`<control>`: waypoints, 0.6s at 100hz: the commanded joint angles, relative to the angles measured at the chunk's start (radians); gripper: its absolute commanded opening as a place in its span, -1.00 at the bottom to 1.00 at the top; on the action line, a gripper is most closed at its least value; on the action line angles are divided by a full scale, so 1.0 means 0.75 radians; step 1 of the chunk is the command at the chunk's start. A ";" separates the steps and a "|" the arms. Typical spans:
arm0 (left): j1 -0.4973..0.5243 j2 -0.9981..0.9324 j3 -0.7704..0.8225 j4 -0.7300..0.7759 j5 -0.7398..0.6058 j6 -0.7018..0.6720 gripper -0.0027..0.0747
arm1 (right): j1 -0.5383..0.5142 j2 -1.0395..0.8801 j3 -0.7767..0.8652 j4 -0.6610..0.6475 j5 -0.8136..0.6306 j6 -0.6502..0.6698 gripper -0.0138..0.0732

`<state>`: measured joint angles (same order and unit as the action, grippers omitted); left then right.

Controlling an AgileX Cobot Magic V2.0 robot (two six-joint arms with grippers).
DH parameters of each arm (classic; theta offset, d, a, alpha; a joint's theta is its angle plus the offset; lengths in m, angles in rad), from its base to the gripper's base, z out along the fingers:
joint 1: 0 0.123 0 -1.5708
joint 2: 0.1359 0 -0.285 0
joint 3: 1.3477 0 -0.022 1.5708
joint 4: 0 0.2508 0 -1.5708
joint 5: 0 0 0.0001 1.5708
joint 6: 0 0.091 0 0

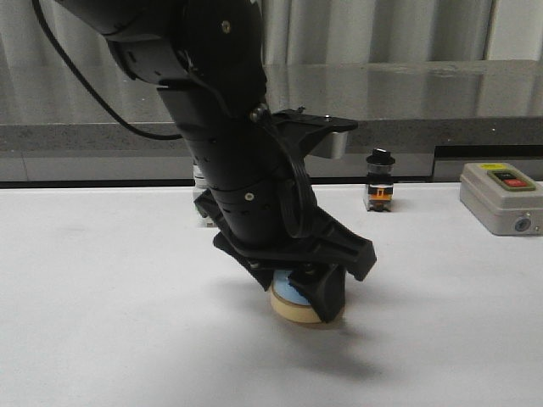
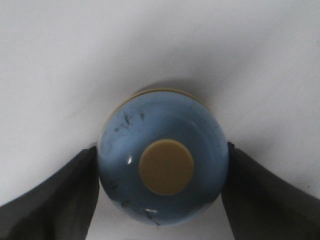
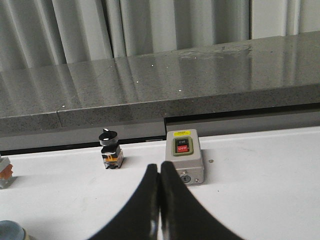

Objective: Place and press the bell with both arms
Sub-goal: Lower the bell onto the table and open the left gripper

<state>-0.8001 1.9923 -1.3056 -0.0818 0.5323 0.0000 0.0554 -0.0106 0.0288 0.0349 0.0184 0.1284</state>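
left pincer (image 1: pixel 307 292) covering bell (image 1: pixel 293 305), bare table (image 1: pixel 102 288) around, grey box (image 1: pixel 501 198) far right

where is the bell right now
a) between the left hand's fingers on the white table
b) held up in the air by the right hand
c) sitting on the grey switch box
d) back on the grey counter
a: the bell sits between the two fingers of the left hand, its cream base on the white table; the right hand is shut and empty.

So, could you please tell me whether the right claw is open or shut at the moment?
Shut. In the right wrist view the right claw's two black fingers press together along their length, with nothing between them.
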 commanded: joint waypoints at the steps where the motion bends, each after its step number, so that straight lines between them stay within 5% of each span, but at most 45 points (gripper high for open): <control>1: -0.010 -0.068 -0.029 -0.017 -0.041 0.000 -0.13 | -0.005 -0.021 -0.027 -0.009 -0.112 -0.004 -0.83; 25: -0.010 -0.068 -0.029 -0.017 -0.033 0.000 0.80 | -0.005 -0.021 -0.027 -0.009 -0.112 -0.004 -0.83; 60: 0.010 -0.167 -0.028 -0.014 0.026 0.000 0.85 | -0.005 -0.021 -0.027 -0.009 -0.112 -0.004 -0.83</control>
<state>-0.8001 1.9626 -1.3056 -0.0818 0.5674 0.0000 0.0554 -0.0106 0.0288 0.0349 0.0184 0.1284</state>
